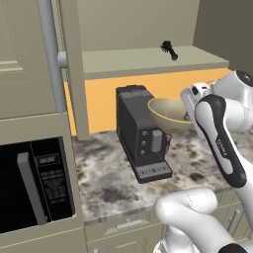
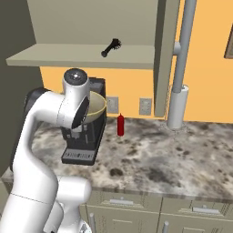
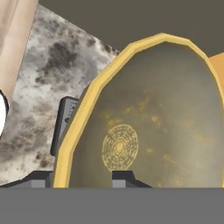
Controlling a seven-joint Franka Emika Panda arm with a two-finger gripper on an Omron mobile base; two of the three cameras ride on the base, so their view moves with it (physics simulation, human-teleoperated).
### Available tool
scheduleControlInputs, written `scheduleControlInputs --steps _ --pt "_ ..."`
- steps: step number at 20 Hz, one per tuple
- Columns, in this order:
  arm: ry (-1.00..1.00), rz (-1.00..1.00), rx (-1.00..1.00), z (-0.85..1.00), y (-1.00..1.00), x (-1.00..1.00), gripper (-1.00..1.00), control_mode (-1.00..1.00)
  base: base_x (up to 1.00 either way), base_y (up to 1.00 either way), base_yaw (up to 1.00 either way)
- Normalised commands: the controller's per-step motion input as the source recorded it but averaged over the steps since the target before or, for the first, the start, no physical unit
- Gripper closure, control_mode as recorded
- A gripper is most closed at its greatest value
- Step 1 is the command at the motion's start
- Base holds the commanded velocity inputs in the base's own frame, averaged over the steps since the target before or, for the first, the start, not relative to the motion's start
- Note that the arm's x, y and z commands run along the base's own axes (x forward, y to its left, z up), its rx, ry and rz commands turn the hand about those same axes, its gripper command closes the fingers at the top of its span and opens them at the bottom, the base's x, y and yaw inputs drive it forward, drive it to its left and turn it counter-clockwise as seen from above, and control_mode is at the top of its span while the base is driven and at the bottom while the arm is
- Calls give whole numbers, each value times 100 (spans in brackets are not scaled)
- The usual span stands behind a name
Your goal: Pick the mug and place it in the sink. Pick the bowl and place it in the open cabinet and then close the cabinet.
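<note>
The tan bowl hangs tilted in the air beside the black coffee machine, above the marbled counter. My gripper is at its near rim. One fingertip is inside the bowl and the other is outside, with the yellow rim between them. They are closed on the rim, so the gripper holds the bowl. The open cabinet is above, its shelf holding a small dark object. Its door swings out at the left. The mug and the sink are out of view.
A black microwave sits built in at the left below the cabinet door. On the counter, a red bottle stands by the orange wall and a white roll stands further right. Drawer fronts run below the counter edge.
</note>
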Motion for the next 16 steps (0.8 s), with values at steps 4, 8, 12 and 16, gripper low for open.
scheduleControlInputs --steps 4,8,12,16 --pt "0 0 0 0 0 0 100 100 5 0 0" --pt "0 0 0 0 0 0 100 100 2 0 0" --pt "0 0 0 0 -1 -6 100 -100 0 0 0" --pt "-9 0 0 6 -9 -52 100 -100 0 0 0"
